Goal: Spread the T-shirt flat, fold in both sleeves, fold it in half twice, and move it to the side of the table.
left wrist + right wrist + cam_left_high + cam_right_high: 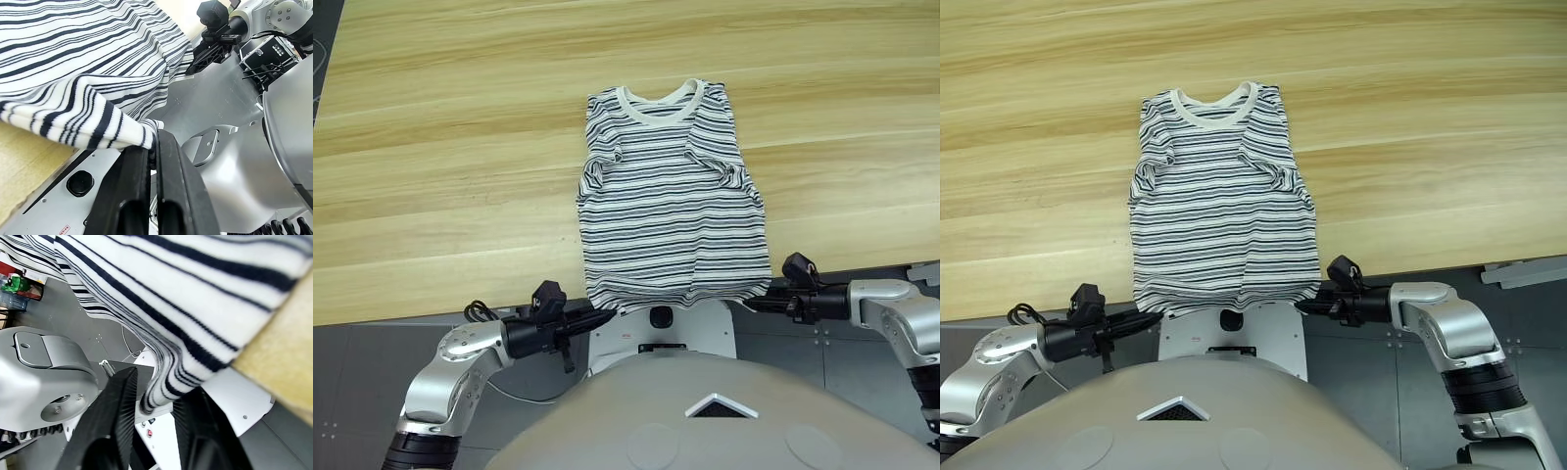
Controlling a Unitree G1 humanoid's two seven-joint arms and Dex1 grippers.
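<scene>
On a pale wooden table (pixel 431 176), a dark-and-white striped knit T-shirt (pixel 671 206) is laid collar away, sleeves tucked in, hem overhanging the near edge. One hem corner is pinched by the closed left gripper (pixel 154 142). The right gripper (pixel 1304 305) is set at the other corner, and is still closing on it. Both are presumably placed for the first halving.

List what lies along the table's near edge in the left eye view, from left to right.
left claw, closed on one hem corner → T-shirt, its hem hanging over the edge → right claw, at the other hem corner
</scene>
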